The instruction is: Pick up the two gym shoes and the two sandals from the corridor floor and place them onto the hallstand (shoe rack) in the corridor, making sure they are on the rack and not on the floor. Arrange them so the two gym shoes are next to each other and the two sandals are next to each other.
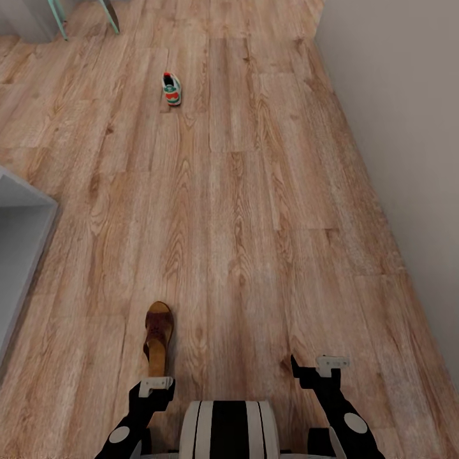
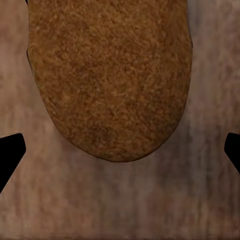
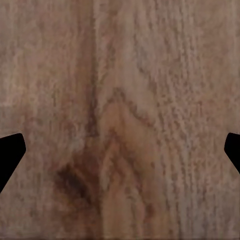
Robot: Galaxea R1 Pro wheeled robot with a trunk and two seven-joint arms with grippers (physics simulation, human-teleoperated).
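Observation:
One dark brown sandal lies on the corridor floor just ahead of my left gripper, toe pointing away from me. In the left wrist view its brown footbed sits under the open left gripper, whose fingertips stand wide apart. One gym shoe, white with green and red, rests far ahead on the floor. My right gripper hangs open over bare planks, holding nothing. The other shoe and sandal are out of view.
A pale grey-white furniture corner juts in at the left edge; too little shows to tell whether it is the hallstand. A plain wall runs along the right. Teal furniture legs stand at the far left.

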